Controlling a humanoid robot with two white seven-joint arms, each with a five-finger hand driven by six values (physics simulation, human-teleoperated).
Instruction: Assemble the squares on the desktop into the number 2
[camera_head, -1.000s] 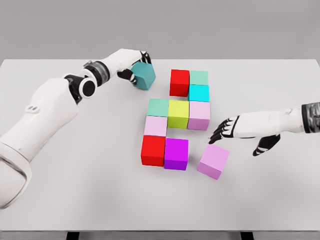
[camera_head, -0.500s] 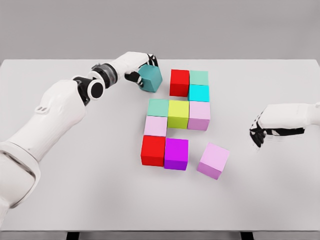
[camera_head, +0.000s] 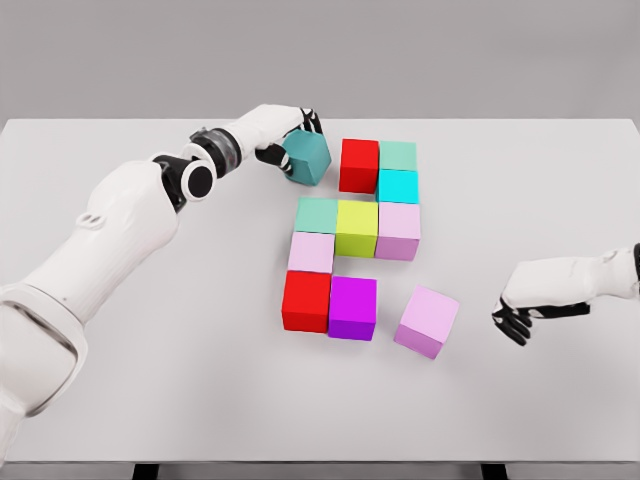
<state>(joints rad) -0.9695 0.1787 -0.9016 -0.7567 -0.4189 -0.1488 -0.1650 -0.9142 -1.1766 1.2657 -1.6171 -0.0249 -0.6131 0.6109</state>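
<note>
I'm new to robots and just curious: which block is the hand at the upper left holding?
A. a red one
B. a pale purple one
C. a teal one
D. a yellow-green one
C: the left hand wraps its fingers around the teal block, just left of the top red block.

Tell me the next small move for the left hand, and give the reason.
Probably slide the teal cube right until it meets the red cube. The left hand grips it with a sliver of gap remaining, and the 2's top row lacks its left square. The right hand rests apart, by the loose pink cube.
</note>
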